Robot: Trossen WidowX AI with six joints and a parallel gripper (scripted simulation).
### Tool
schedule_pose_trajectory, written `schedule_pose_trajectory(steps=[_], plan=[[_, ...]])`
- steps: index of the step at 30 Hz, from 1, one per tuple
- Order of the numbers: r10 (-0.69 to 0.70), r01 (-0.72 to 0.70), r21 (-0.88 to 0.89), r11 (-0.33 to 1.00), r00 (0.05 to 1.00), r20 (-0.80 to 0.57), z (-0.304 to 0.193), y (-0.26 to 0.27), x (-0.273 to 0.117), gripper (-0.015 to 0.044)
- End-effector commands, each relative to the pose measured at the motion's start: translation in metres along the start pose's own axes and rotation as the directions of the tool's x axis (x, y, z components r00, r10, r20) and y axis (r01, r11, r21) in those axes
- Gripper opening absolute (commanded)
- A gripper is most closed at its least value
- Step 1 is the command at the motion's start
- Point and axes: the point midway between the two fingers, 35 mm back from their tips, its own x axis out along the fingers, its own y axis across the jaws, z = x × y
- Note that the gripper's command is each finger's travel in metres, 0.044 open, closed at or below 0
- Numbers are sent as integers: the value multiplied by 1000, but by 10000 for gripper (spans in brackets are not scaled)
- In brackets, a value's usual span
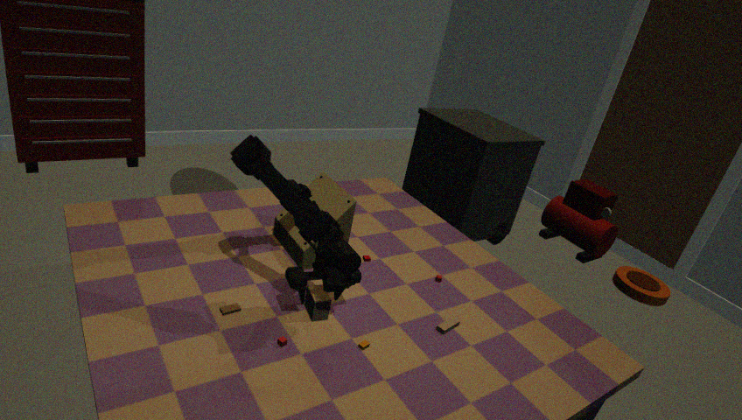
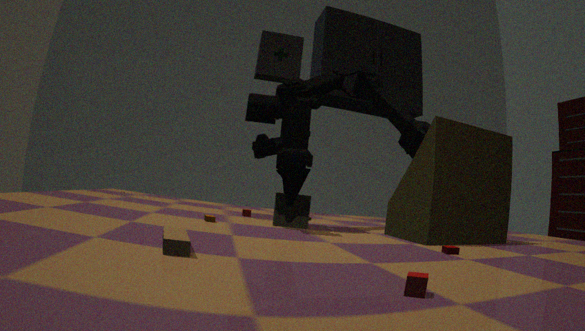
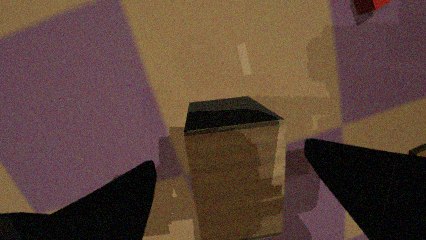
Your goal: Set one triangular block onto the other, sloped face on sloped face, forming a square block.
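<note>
In the wrist view, the black tapered-finger gripper (image 1: pixel 321 294) (image 2: pixel 290 219) (image 3: pixel 231 157) stands wide, empty. Between its fingers, the square block of two wood-grained triangular pieces (image 1: pixel 318 301) (image 2: pixel 279 211) (image 3: pixel 235 185) rests on the checkered table (image 1: pixel 208 382) (image 2: pixel 312 283) (image 3: pixel 75 90); probably light, stiff, best pinched across its parallel sides.

You have the two triangular blocks together as one square block (image 1: pixel 318 305) (image 2: pixel 280 215) (image 3: pixel 237 185), sitting upright on the checkered table. From the side you see a dull grey, roughly square end; from the wrist, a brown, wood-like top with patchy shadow and a dark end face. The top looks level. You can't make out the seam between the sloped faces clearly, nor whether both ends are exactly even.
</note>
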Motion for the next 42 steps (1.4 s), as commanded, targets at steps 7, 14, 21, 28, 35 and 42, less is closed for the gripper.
schedule_pose_trajectory(steps=[7,14,21,28,35,42], plan=[[7,-7,4,1000,1000,11,0,1,-105,440],[8,-8,0,1000,1000,29,4,2,-102,440],[8,-8,0,1000,1000,29,4,2,-102,440],[8,-8,0,1000,1000,29,4,2,-102,440],[8,-8,0,1000,1000,29,4,2,-102,440],[8,-8,0,1000,1000,29,4,2,-102,440]])
